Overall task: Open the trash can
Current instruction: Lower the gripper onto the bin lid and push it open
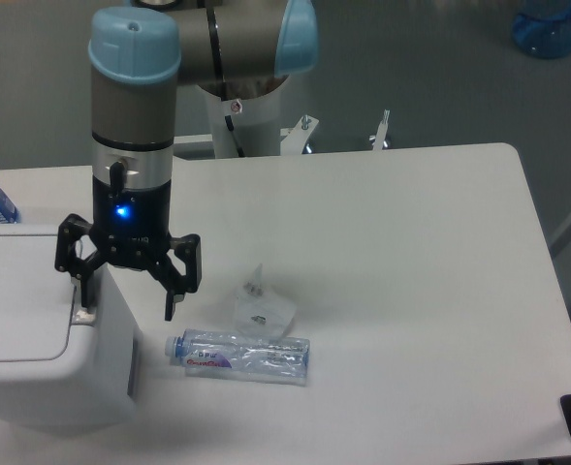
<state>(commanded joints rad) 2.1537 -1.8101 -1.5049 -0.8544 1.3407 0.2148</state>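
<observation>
Item: trash can. Location: near left corner of the counter, partly cut off by the left edge of the view. Large, boxy, white plastic, rounded corners. Lid flat and shut. A grey strip runs along the right edge of the lid, which I take to be the push button.

Handling, as I judge it: rigid shell, light for its bulk, smooth and likely slippery on the walls. Too broad for my fingers to span, so no point in gripping the body. The place to work is the grey strip, pressed straight down with one fingertip. A sideways shove could slide the whole can along the counter, since it probably carries little weight.

Item: my pincer. State: fingers spread wide, holding nothing. Position: over the right rim of the can, left finger above the grey strip, right finger hanging beyond the can's side wall over bare counter. Whether the left tip already touches the strip I cannot tell from this angle.

Item: crushed clear bottle. Lying on its side, just right of the can, near me. Not part of the job.

Item: small clear wrapper. Just beyond the bottle, well clear of the can.
</observation>
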